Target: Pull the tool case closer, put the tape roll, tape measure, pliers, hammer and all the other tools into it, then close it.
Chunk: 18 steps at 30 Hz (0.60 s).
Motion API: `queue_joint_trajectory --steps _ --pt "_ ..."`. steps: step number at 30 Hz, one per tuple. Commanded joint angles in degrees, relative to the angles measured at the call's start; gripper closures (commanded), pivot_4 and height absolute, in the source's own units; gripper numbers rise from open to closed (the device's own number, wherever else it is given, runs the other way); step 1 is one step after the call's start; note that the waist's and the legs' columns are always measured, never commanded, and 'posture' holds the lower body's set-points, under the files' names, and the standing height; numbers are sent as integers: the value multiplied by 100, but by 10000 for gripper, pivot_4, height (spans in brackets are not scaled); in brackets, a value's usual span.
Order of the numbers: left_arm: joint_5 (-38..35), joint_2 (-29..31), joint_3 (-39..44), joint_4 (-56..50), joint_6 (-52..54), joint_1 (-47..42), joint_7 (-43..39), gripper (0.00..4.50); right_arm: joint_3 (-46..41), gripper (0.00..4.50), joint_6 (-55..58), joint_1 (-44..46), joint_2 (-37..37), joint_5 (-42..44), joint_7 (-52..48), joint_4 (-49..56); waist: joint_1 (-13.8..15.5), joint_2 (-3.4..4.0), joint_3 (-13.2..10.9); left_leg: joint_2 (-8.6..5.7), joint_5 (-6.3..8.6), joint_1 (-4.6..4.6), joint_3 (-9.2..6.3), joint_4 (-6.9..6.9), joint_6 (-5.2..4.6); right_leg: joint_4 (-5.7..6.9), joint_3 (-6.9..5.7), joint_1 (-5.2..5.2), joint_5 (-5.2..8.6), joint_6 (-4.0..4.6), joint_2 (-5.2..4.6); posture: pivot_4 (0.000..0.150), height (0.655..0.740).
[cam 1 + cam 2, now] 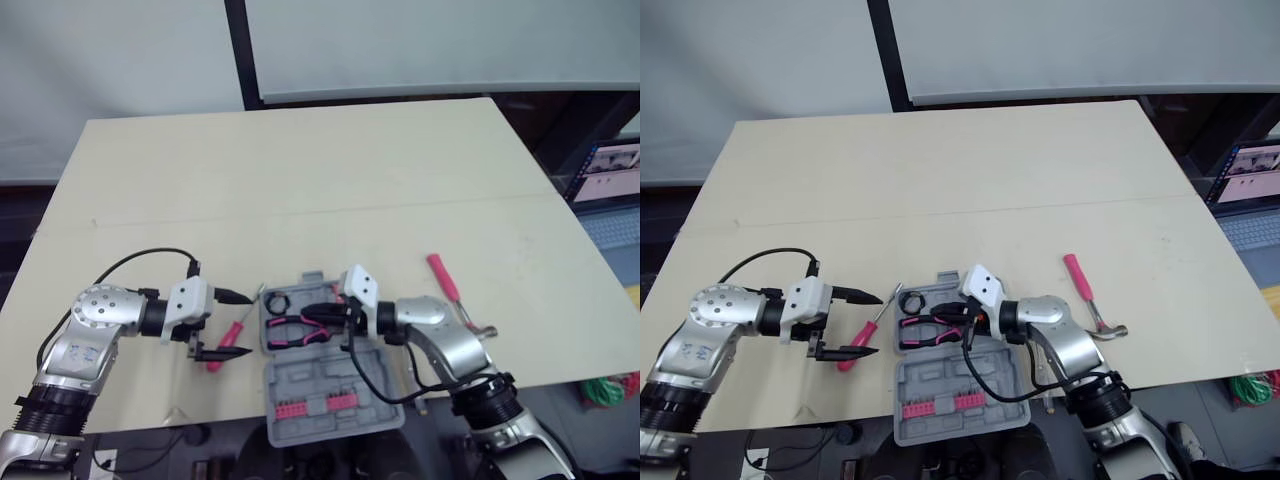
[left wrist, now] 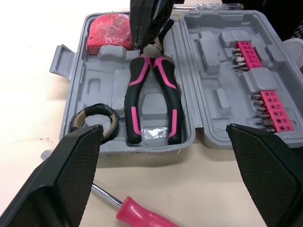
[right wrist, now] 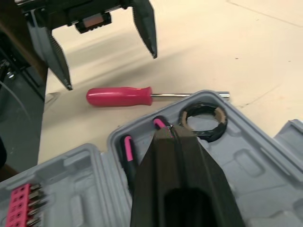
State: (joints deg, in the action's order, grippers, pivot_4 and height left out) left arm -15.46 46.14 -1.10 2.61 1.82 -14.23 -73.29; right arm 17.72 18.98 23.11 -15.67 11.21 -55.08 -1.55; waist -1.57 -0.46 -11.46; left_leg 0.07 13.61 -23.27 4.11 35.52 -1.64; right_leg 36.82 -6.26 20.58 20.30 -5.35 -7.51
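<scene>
Just left of the case [image 1: 320, 378], screwdriver [image 1: 225, 348] lies on the table [image 1: 300, 180], shaft angled away, at the tips of the wide-open left gripper [image 1: 245, 323], the nearer arm; right gripper [image 2: 144, 40] is closed above pliers [image 2: 135, 94] inside the case.

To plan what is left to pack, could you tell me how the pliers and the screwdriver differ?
The pliers lie inside the open tool case, with the closed right pincer over the head; the screwdriver lies free on the table outside it. The pliers have two black-and-pink handles; the screwdriver has one plain pink handle. Both lie flat.
</scene>
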Motion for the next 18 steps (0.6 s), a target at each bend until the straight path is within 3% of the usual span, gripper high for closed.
queue_joint_trajectory --steps 1,18 --pt "-104 22 72 -182 26 -57 21 0 11 44809 -264 20 1 -58 26 -124 0 0 0 0 0 0 0 0 0 0 0 0 0 0 0 1500 7278" --pt "-106 -67 1 -170 94 -251 -3 0 160 44809 -484 -11 -234 -608 74 -729 4 0 0 0 0 0 0 1 0 0 0 0 0 0 0 1500 7278"
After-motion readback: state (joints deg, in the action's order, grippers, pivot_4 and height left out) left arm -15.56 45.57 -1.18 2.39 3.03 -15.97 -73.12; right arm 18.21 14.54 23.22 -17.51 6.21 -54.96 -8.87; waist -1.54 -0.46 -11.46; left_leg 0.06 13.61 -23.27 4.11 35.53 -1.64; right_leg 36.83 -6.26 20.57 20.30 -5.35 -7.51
